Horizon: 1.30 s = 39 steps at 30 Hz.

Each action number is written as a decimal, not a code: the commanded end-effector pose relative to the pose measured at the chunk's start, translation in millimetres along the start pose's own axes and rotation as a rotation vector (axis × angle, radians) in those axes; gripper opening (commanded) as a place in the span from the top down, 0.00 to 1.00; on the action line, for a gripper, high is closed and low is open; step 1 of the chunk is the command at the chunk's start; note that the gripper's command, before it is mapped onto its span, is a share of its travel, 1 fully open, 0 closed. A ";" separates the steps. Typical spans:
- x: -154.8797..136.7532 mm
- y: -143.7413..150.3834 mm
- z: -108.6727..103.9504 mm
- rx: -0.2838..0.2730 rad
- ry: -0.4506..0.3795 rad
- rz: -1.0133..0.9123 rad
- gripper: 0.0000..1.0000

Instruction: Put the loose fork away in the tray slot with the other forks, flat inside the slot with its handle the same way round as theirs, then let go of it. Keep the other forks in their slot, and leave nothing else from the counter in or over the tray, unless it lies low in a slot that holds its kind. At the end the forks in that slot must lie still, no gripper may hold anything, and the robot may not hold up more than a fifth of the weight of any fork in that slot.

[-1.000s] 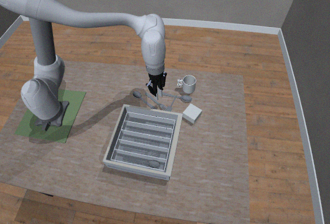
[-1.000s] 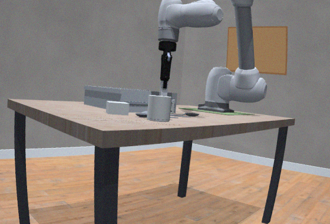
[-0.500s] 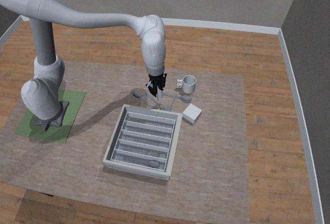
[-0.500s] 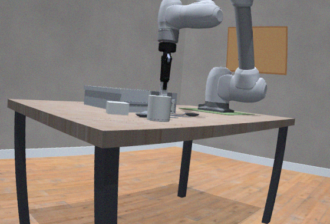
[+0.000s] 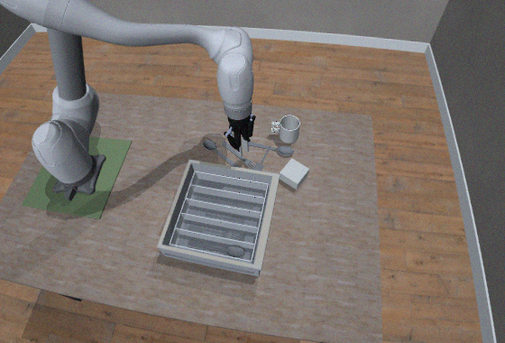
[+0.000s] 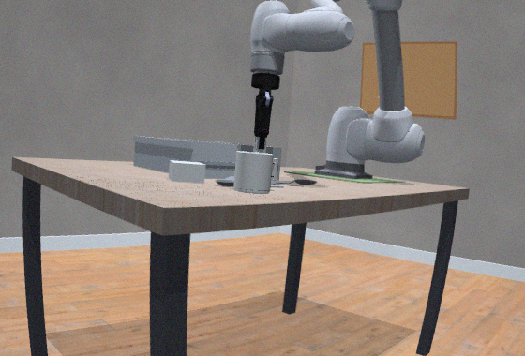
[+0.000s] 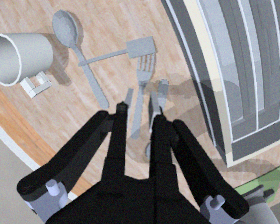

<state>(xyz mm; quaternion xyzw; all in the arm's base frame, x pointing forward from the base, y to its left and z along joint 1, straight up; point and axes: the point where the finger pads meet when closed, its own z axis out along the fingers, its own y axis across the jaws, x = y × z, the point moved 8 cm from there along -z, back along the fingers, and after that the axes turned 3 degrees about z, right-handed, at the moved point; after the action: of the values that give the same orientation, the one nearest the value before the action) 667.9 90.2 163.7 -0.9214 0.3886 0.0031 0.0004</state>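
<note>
Down to a narrow gap at the claw (image 5: 244, 148) (image 6: 260, 144) (image 7: 141, 98), gripping nothing. Just beneath or between its tips, on the worktop (image 5: 325, 235) (image 6: 117, 187), the loose fork (image 5: 249, 162) (image 7: 145, 72); impossible to tell if touching. By its tines, a spatula (image 5: 258, 166) (image 7: 141, 47), across a spoon (image 5: 285, 151) (image 7: 66, 29). Farther out, toward the top view's upper right corner, a mug (image 5: 289, 129) (image 6: 253, 171) (image 7: 21, 57); toward the lower edge, the tray (image 5: 270, 217) (image 6: 159, 155) (image 7: 211, 70).

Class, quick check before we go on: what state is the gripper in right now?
Gripper: partly open, holding nothing; its narrowed jaws stand above the loose fork.
</note>
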 end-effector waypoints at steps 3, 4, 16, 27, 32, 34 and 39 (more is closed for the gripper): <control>0.0 0.1 6.2 0.000 0.000 0.000 0.83; 0.1 0.1 7.8 0.000 0.000 0.000 0.83; 0.2 0.2 21.6 0.000 0.000 0.000 0.83; 0.2 0.2 28.9 0.000 0.000 0.000 0.83; 0.2 0.2 29.4 0.000 0.000 0.000 0.83; 0.2 0.2 29.6 0.000 0.000 0.000 0.83; 0.2 0.2 29.6 0.000 0.000 0.000 0.83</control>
<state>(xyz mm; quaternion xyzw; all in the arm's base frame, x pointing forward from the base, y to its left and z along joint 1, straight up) 667.8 89.9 134.0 -0.9214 0.3886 0.0031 0.0004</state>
